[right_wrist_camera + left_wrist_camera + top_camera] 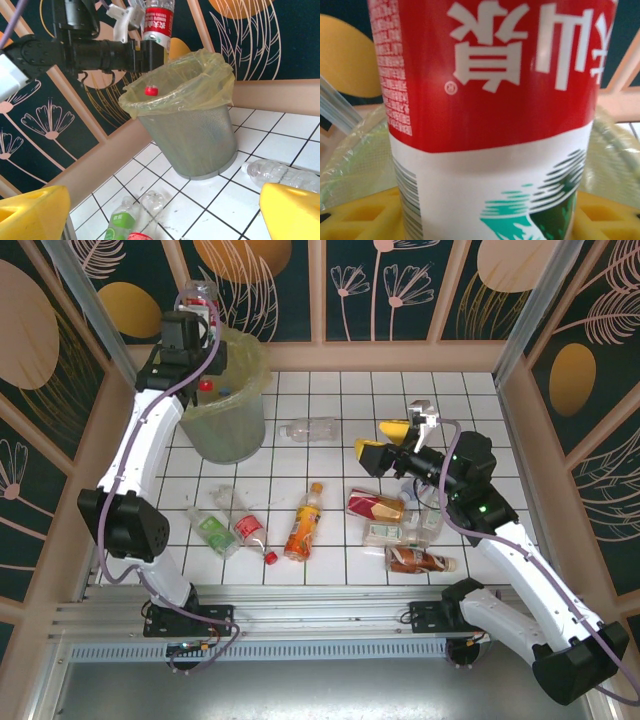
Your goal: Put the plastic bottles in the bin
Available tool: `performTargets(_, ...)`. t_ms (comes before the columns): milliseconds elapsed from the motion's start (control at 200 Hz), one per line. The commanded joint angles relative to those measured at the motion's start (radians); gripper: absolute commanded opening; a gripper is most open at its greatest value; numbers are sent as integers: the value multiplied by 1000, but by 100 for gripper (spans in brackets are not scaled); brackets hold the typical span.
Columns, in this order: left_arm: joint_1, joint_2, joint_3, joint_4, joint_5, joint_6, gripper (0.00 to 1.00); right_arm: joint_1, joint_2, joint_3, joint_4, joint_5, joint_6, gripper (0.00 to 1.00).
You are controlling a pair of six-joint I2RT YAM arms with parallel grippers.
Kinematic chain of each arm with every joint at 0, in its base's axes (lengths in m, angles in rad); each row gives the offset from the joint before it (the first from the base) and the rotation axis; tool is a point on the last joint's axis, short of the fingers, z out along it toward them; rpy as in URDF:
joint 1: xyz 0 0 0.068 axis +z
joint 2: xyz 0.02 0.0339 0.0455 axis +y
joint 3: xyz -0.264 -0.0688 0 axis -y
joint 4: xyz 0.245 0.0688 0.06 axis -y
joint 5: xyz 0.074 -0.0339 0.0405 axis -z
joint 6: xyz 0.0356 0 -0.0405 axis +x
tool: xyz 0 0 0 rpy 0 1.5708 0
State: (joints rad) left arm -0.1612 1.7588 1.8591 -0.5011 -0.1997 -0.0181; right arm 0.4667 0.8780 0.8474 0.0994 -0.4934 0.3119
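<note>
My left gripper [198, 322] is shut on a red-and-white-labelled plastic bottle [490, 100], held upside down over the bin [225, 410] with its red cap [151, 90] pointing down just above the bin's mouth. Yellow fingers [360, 215] press both sides of the label. The bin [190, 135] is a grey mesh bucket with a yellow-green bag. My right gripper [385, 442] hangs open and empty above the table's middle right, its yellow fingers [30, 215] wide apart. Loose bottles lie on the tiles: a clear one [308, 429], an orange one [303, 522], a green-labelled one [212, 530].
A cluster of crushed bottles [390, 530] lies under and in front of the right arm. A red-labelled bottle [248, 530] rests beside the green one. Wooden walls [400, 358] border the white tiled table [330, 390] at the back and on both sides.
</note>
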Motion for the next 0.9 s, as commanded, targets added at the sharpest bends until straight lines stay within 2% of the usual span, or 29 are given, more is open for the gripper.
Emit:
performTargets(0, 14, 18, -30, 39, -6, 26, 63, 3, 9, -12, 9, 9, -22, 97)
performTargets(200, 25, 55, -60, 29, -68, 18, 63, 3, 22, -4, -1, 13, -27, 97)
performTargets(355, 34, 51, -98, -4, -116, -44, 63, 3, 33, 2, 1, 13, -27, 97)
performTargets(455, 34, 51, -112, -27, -104, -61, 66, 3, 43, 11, 0, 9, -30, 97)
performTargets(671, 35, 64, -109, -68, -157, -80, 68, 3, 50, 19, -6, 12, -34, 97)
performTargets(896, 35, 52, -91, -99, -171, -101, 75, 3, 51, 18, -9, 15, -37, 97)
